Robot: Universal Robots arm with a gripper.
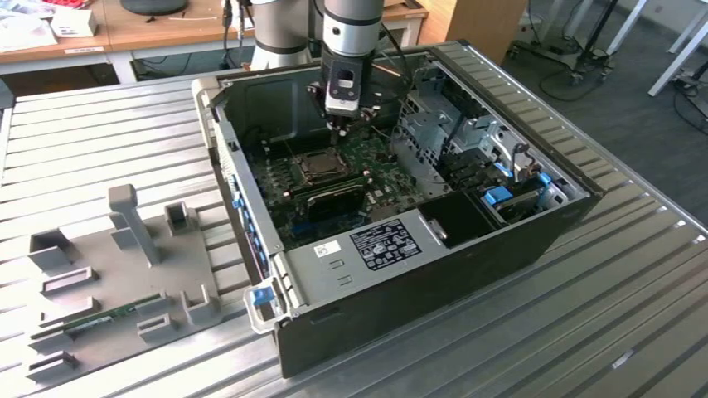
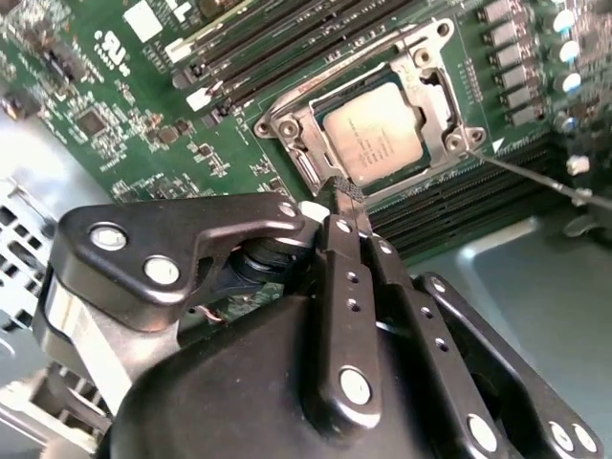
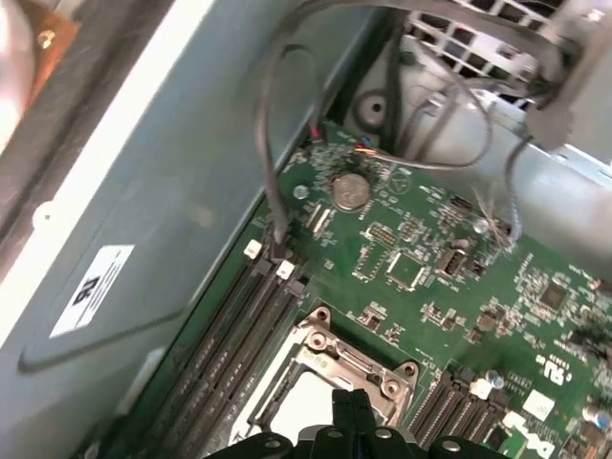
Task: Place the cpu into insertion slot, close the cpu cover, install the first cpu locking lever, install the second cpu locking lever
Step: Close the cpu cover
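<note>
Grey square cpu [image 2: 373, 134] sits in dark metal-rimmed insertion slot [image 2: 287, 129], silvery frame cpu cover [image 2: 430, 86] down. Black hand [image 2: 344, 191] beside it, pressed together, empty; thin wire lever [image 2: 535, 182] prob. unlatched.

Soft, even room light on the metal table [image 1: 99, 124], hardly a shadow; inside the computer case [image 1: 443, 274] it's dimmer. In the second wrist view, pale glare on the cpu [image 2: 373, 134] (the gripper [image 2: 344, 194] screws glint too).
</note>
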